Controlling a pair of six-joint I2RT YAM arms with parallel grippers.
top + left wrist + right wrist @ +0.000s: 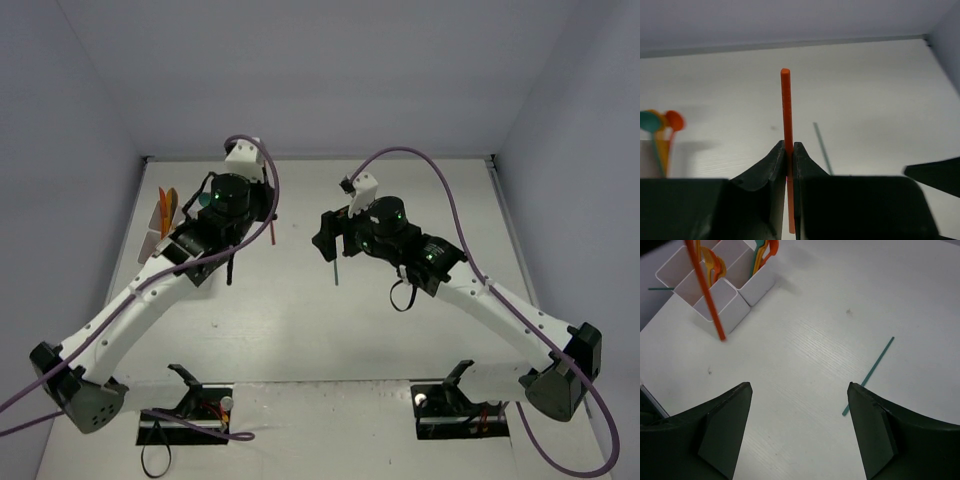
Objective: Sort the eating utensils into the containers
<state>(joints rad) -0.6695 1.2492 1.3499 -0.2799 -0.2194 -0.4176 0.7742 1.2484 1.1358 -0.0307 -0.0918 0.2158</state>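
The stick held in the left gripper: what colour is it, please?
The thin stick is orange-red; left wrist view.

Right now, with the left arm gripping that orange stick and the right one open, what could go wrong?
The left gripper pinches the orange stick with most of it jutting past the jaws, so it may pivot or slip. The white box has narrow cells, some already holding utensils that the stick could snag. The teal stick lies flat below the open right gripper and may skid.

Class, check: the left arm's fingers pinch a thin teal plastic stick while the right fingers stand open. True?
No: the thin plastic stick in the left fingers is orange, per the left wrist view. The right fingers do stand open.
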